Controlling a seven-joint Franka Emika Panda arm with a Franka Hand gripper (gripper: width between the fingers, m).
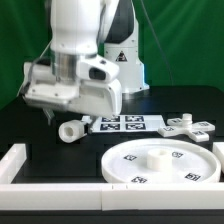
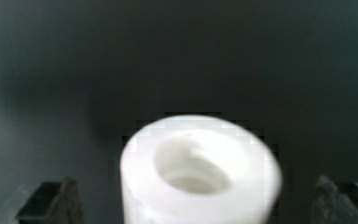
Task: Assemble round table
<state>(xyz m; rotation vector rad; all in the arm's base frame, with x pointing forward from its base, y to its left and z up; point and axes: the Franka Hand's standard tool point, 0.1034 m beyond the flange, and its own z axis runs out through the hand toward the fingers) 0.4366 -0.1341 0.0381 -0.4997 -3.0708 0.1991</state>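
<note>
The short cylindrical leg lies on its side on the black table, left of the marker board. In the wrist view the leg fills the lower middle, with its hollow end facing the camera. My gripper hangs just above the leg. It is open, with a dark fingertip on each side of the leg and a gap to each. The large round disc with its central hub lies at the front right. The cross-shaped foot lies behind the disc.
The marker board lies flat between the leg and the foot. White border rails run along the left and the front of the table. The robot base stands behind, against a green backdrop.
</note>
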